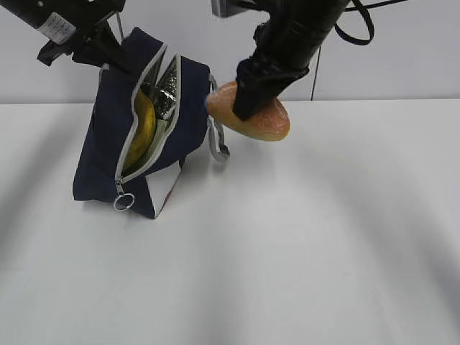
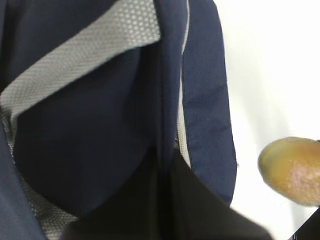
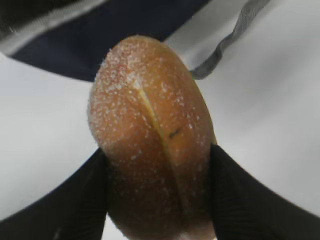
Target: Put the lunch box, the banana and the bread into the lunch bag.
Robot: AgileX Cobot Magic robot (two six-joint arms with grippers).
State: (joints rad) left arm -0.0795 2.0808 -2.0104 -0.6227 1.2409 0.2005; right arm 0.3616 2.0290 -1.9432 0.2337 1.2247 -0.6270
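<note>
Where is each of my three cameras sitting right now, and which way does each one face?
Exterior view: in front of the table, looking down at a slant at the lunch bag, the banana inside it and the bread; both arms show, with the left end effector on the bag's top.
Left wrist view: on the left arm, pressed close to the bag's navy fabric; only a dark finger edge shows.
Right wrist view: on the right arm, looking along the right end effector clamping the bread.
Shared: all three show bread and bag.
</note>
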